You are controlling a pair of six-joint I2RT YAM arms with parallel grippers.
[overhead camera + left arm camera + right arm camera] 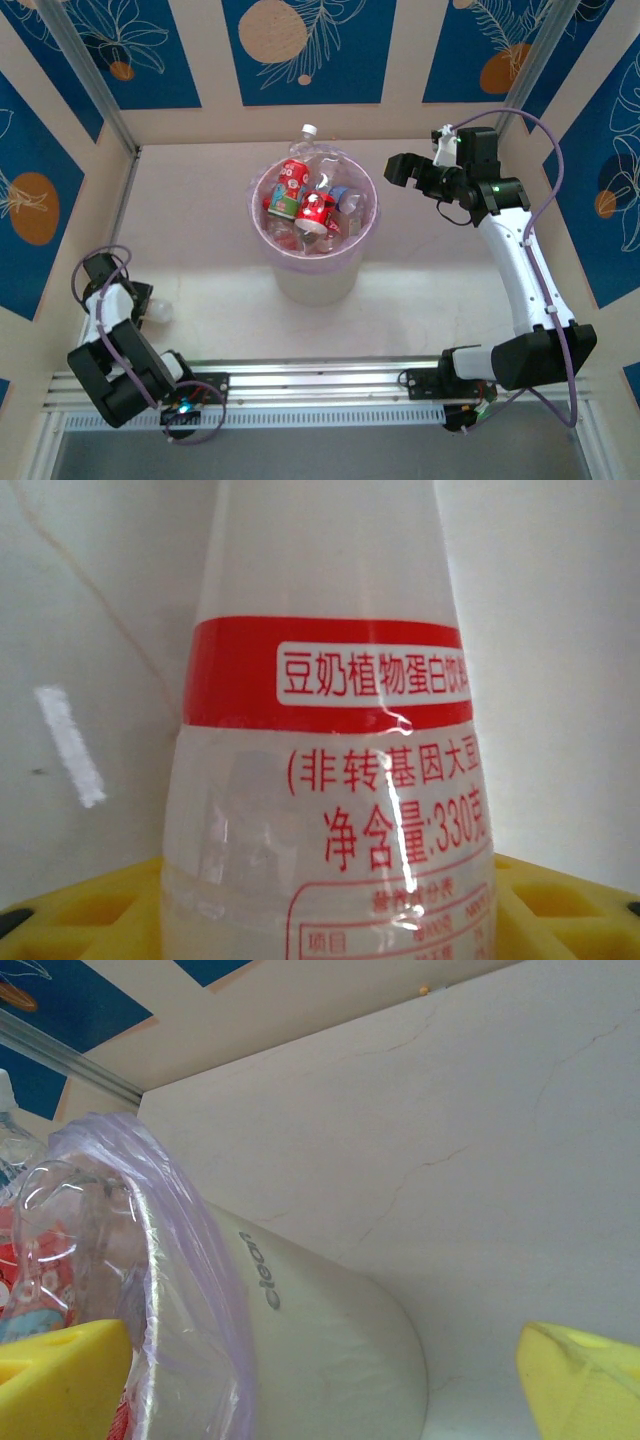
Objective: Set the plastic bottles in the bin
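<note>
The bin [316, 281], a white pail with a purple liner, stands mid-table and holds several plastic bottles [300, 190] with red labels. One white-capped bottle [308, 138] sticks up over its far rim. At the near left, my left gripper [147, 300] is low by the table. In the left wrist view a pale bottle [330, 680] with a red band sits upright between the yellow fingers [70, 920], which press both its sides. My right gripper [402, 166] hangs open and empty just right of the bin. Its wrist view shows the bin wall [330, 1340] and liner [190, 1260].
An aluminium rail [320, 380] runs along the near edge between the arm bases. Beige walls with blue panels [300, 50] close in the table on three sides. Bare tabletop [200, 200] lies left of the bin and also right of it [500, 1160].
</note>
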